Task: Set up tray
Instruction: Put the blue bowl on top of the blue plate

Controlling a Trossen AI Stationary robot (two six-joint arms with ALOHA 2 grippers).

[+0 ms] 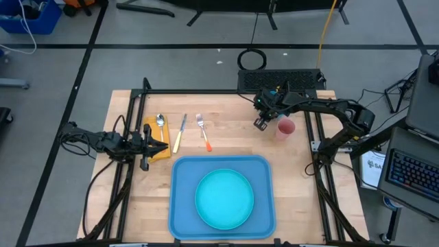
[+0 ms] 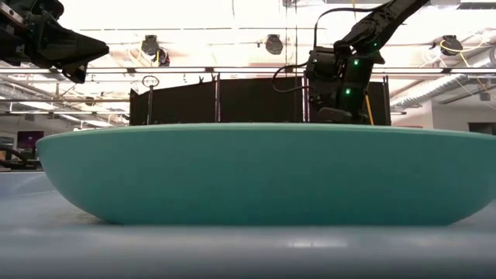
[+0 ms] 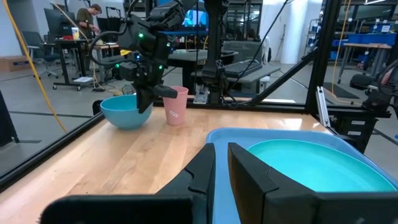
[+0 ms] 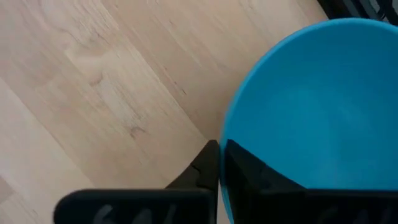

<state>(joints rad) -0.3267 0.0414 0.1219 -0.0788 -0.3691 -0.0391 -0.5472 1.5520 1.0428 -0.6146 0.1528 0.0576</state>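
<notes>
Large flat light-blue plastic tray [image 1: 182, 206] sits at near edge of wooden bench [image 1: 226, 137], round turquoise plate [image 1: 224, 199] already centred on it. Rest not placed.

Right gripper [image 4: 219, 163] at far right, fingers clenched on rim of blue plastic bowl [image 4: 323, 112]; bowl looks next in line.

Small pink cup [image 1: 286, 127] just beside bowl, risk of knock.

Spoon [image 1: 160, 122], knife [image 1: 180, 133], orange-handled fork [image 1: 203, 132] lie between tray and far edge, on yellow mat side.

Left gripper [image 1: 145, 147] waits near mat, fingers nearly closed, holding nothing.

Light-blue tray [image 1: 180, 199] lies flat, holding plate [image 1: 224, 199].
</notes>
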